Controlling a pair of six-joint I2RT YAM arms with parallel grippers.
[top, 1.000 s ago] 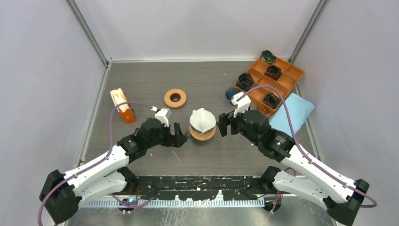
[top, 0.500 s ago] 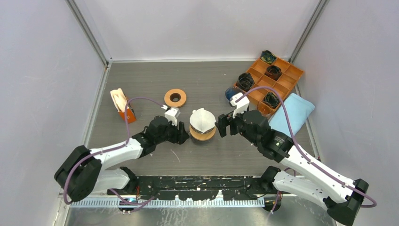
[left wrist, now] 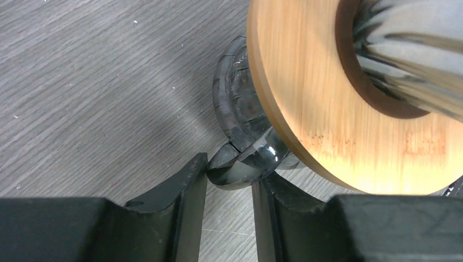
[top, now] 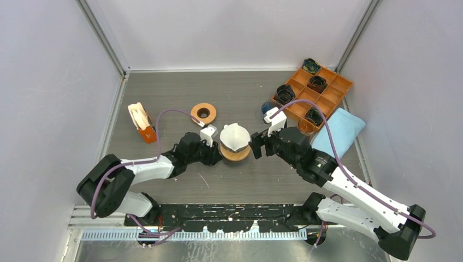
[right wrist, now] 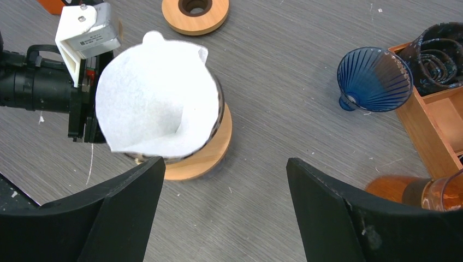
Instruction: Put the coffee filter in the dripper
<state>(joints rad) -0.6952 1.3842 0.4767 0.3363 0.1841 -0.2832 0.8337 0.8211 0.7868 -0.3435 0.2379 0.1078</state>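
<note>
Moved: your left gripper (top: 214, 154) has crept in to the clear glass dripper with a round wooden collar (top: 238, 156), jaws narrowing.
Top view: white paper coffee filter (top: 235, 136) sits in that dripper; right gripper (top: 255, 146) hovers just beside it.
Left wrist: both fingers (left wrist: 183, 207) are closing around the dripper's clear glass handle (left wrist: 237, 170).
Right wrist: your jaws spread wide, holding nothing, the filter just ahead.

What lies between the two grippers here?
The glass dripper, with the white paper filter inside, stands between the left gripper and right gripper; the top view shows it.
</note>
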